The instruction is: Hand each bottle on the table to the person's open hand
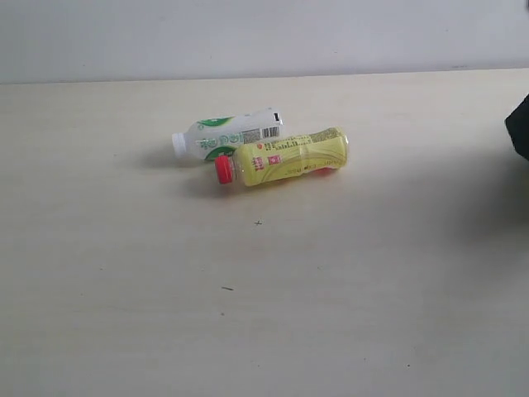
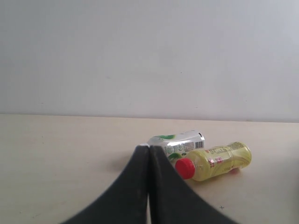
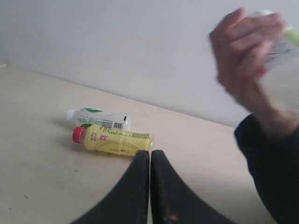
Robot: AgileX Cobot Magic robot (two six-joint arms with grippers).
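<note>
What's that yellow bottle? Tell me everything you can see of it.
The yellow bottle is small, clear-looking plastic with a yellow label bearing red marks and a red cap. It lies on its side on the pale table, cap on, close against the white-and-green bottle behind it; whether they touch is unclear.

A white-and-green plastic bottle (image 1: pixel 227 135) and a red-capped yellow plastic bottle (image 1: pixel 289 157) lie touching, on their sides, on the pale beige table (image 1: pixel 124 289). A bare hand (image 3: pixel 243 60) grips another, blurred bottle (image 3: pixel 284 65).
</note>
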